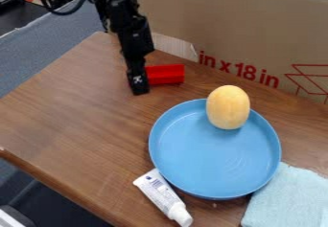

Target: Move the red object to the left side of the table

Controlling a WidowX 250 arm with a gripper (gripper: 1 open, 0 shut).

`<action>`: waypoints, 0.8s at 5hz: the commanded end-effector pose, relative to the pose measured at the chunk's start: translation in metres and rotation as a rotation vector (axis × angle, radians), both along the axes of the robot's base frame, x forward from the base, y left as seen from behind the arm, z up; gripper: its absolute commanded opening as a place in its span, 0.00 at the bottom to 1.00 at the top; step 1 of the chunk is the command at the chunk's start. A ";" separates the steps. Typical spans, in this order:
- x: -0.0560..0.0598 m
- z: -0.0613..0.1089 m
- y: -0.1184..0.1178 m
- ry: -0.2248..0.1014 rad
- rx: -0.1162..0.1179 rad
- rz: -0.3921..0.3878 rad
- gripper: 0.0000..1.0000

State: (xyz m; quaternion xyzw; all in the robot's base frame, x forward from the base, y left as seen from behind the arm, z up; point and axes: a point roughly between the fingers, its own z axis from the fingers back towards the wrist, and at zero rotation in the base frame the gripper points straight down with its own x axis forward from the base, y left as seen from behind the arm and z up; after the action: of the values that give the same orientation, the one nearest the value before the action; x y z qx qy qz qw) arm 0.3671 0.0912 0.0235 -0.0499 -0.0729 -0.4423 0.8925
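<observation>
Brown wood-grain table [77,97] | our black gripper [136,81] stands open, tips down over small red rectangular block's [166,74] left end, near table's far edge

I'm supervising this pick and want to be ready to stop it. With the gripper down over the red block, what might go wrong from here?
1. The open gripper sits over the left end of the red block, not its middle; closing there may twist the block or let it slip out.
2. The fingertips are very near the table; descending further might jam them into the wood.
3. The cardboard box stands right behind the block, so a nudge could wedge it against the wall.
</observation>
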 end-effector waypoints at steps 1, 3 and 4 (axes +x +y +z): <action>0.019 0.020 0.010 -0.058 -0.004 0.017 0.00; 0.028 0.034 0.018 -0.071 -0.062 0.032 0.00; 0.025 0.036 0.013 -0.067 -0.086 0.040 0.00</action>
State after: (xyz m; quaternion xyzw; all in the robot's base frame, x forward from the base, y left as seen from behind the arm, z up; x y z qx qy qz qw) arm 0.3866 0.1021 0.0364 -0.0928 -0.1017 -0.4183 0.8978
